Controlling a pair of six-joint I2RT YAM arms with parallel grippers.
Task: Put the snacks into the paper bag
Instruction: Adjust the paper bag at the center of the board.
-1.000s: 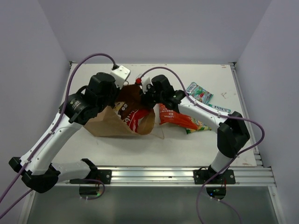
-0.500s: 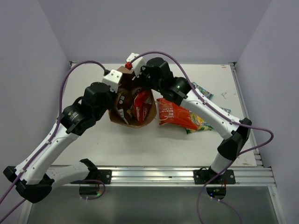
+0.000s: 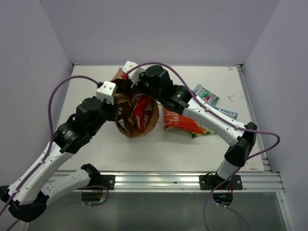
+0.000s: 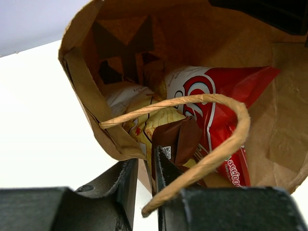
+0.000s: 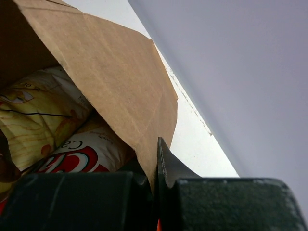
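Right end effector (image 5: 155, 163) pinches paper bag (image 5: 120, 82) rim; left end effector (image 4: 144, 162) slightly parted, seemingly loose; red-orange bag (image 3: 182, 121) alongside.

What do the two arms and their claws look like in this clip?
The left arm and right arm share white links and bulky black joints. A purple cable loops to each wrist, which carries a white box. The left claw and right claw are dark, nearly black.

The brown paper bag (image 3: 137, 131) gapes open, holding white-brown chips (image 3: 122, 114) and red-white cassava chips (image 3: 143, 111). The red-orange bag (image 3: 180, 121), green candy bag (image 3: 206, 130) and teal packet (image 3: 204, 95) lie beside it.
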